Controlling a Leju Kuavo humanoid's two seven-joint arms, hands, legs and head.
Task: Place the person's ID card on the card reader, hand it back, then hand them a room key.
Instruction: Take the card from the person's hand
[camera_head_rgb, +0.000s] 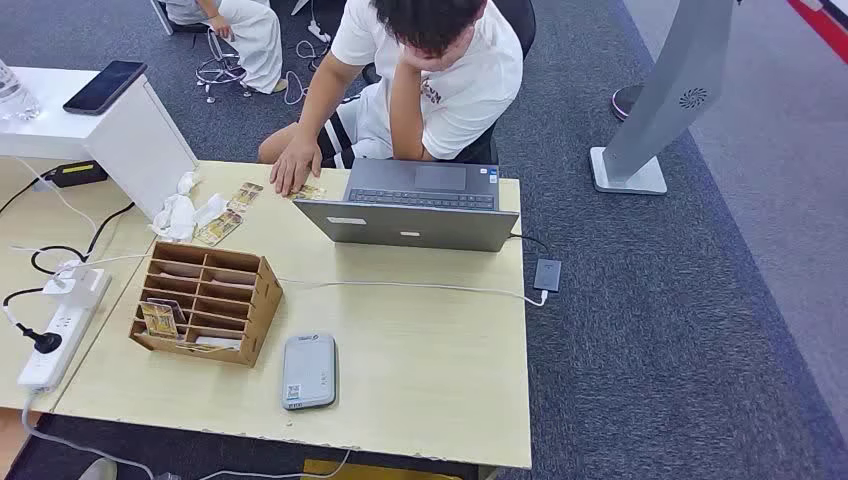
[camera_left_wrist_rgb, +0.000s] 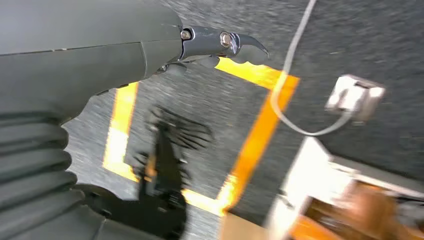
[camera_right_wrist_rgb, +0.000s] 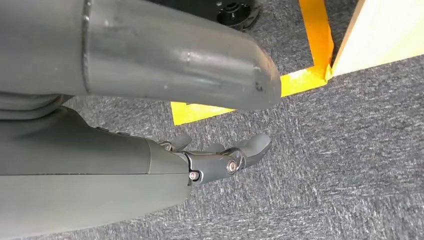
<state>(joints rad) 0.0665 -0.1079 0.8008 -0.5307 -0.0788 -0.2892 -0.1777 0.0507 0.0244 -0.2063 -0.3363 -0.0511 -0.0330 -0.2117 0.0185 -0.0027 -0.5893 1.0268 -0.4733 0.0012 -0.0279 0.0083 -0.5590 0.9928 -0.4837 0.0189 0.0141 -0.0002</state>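
One flat grey rounded-rectangle card reader on pale woodgrain table.

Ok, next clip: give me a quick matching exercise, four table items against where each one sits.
Things:
1. laptop
2. card reader
3. wooden card rack
4. power strip

Places:
A. near the table's front edge, right of the rack
B. far side, in front of the seated person
C. on the table at its left end
D. on the neighbouring surface beyond the table's left edge

Pairs: 1-B, 2-A, 3-C, 4-D
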